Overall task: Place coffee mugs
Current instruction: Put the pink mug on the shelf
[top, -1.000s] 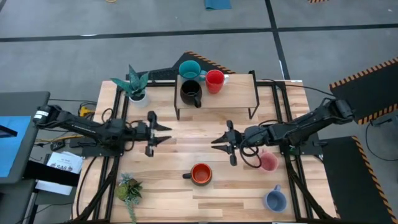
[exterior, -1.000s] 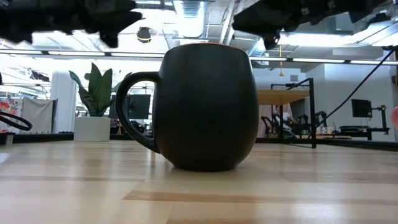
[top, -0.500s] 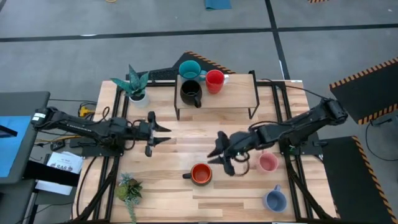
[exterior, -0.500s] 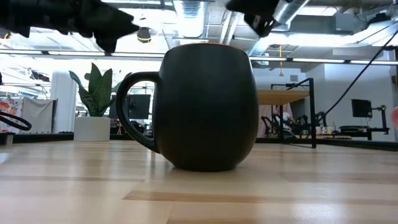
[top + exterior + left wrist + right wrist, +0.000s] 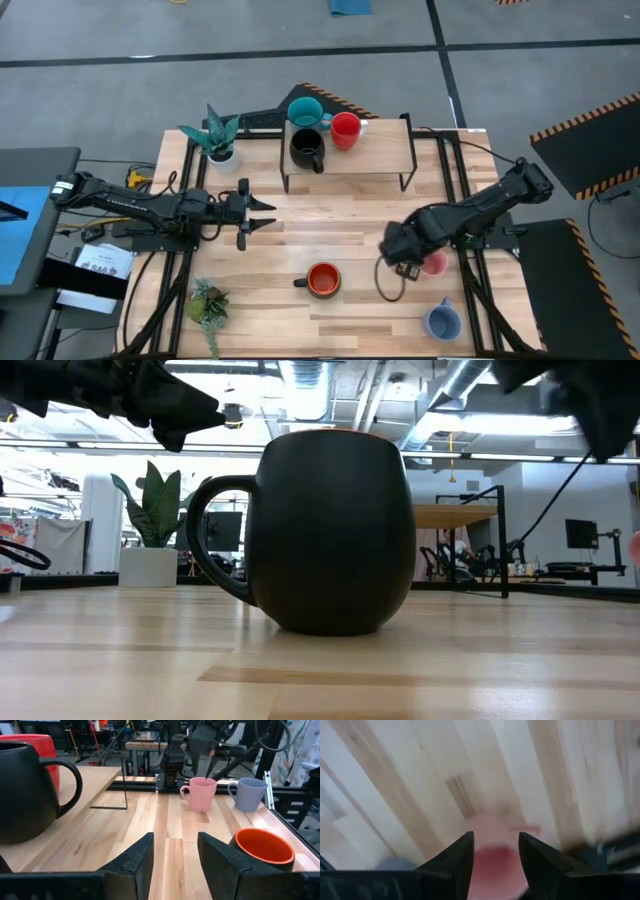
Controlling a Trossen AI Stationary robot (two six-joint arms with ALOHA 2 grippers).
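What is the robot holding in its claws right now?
Nothing. The right claw is open above the pink mug, not gripping it. The left claw is open too, over bare table.

The wooden table [image 5: 290, 225] carries an orange mug [image 5: 323, 280], pink mug [image 5: 434, 264], blue mug [image 5: 442, 321], a shelf [image 5: 380, 160] and two plants [image 5: 218, 135].

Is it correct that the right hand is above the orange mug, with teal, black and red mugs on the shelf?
Not quite. The right hand is above the pink mug, as the high view shows; the orange mug stands apart. Teal, black and red mugs are on the shelf.
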